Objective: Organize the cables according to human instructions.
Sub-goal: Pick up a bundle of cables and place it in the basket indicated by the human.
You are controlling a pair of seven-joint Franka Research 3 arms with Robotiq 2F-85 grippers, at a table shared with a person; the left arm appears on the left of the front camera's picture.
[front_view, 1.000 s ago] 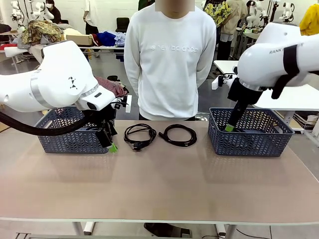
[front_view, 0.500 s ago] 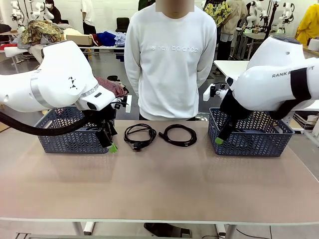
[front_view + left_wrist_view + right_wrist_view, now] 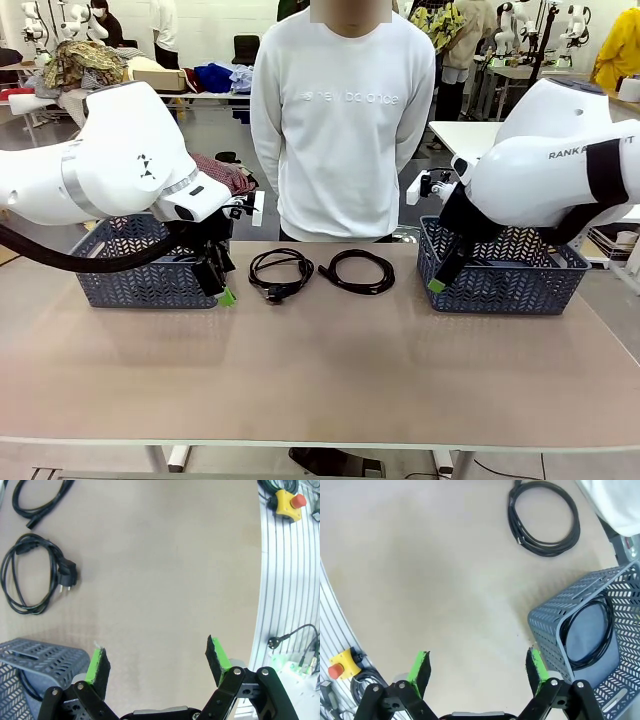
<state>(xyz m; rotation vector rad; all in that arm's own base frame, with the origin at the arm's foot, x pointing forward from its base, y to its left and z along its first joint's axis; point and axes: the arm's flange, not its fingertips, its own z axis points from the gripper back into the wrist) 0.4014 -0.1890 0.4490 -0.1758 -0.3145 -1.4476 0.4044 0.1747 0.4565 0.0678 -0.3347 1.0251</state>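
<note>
Two cables lie coiled on the table in front of the person: one with a plug [image 3: 280, 271] [image 3: 29, 580] on the left, and a round one [image 3: 361, 270] [image 3: 544, 518] [image 3: 41, 499] on the right. Another cable [image 3: 590, 636] lies coiled inside the right basket [image 3: 520, 287] [image 3: 555, 625]. My left gripper [image 3: 223, 286] [image 3: 157, 662] hangs open beside the left basket [image 3: 130, 287] [image 3: 42, 655], holding nothing. My right gripper [image 3: 437, 283] [image 3: 478, 666] hovers open just outside the right basket's near-left corner, with nothing between its fingers.
A person in a white top [image 3: 340, 120] stands at the far edge, hands behind the back. The near half of the table [image 3: 320, 380] is bare. A yellow emergency-stop box [image 3: 288, 505] [image 3: 341, 666] and loose wires lie on the ribbed strip beyond the table edge.
My right gripper has moved out from over the right basket and swung left to its near-left corner, still open. The left arm and the two cables on the table have not moved.
</note>
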